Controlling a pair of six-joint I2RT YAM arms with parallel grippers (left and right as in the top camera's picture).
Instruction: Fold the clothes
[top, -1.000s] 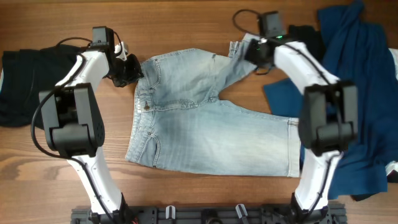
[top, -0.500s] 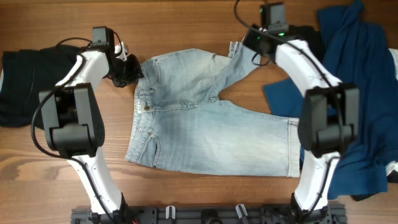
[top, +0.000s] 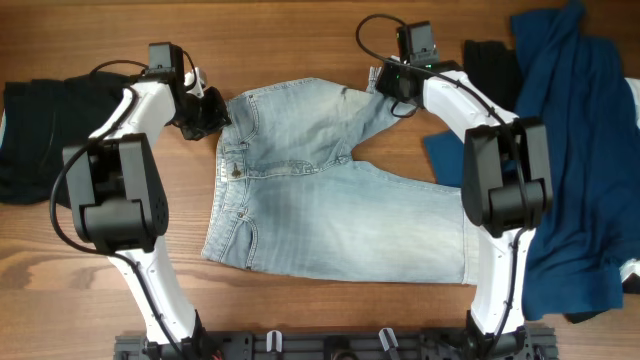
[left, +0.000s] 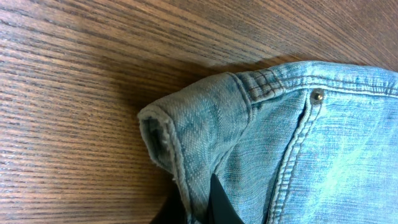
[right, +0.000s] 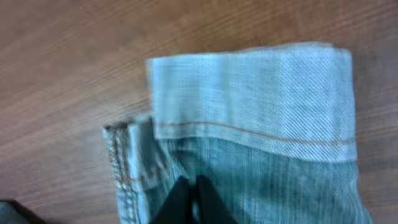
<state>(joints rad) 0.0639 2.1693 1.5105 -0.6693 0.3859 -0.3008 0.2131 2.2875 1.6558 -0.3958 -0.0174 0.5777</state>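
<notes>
Pale blue denim shorts (top: 320, 210) lie flat mid-table, waistband to the left and legs to the right. My left gripper (top: 208, 112) is at the waistband's far corner. In the left wrist view the left gripper (left: 196, 208) is shut on a raised fold of the waistband (left: 205, 130). My right gripper (top: 386, 86) sits at the far leg's hem. The right wrist view shows the right gripper (right: 191, 199) shut, tips together on the denim just behind the turned-over hem (right: 249, 93).
A dark navy garment (top: 575, 150) sprawls over the right side of the table, with a black piece (top: 490, 62) at its far edge. Another black garment (top: 35, 140) lies at the far left. The arms' base rail (top: 330, 345) runs along the near edge.
My right gripper has moved left and down at the far leg's hem, and that hem has shifted a little. The left arm and the waistband have stayed put.
</notes>
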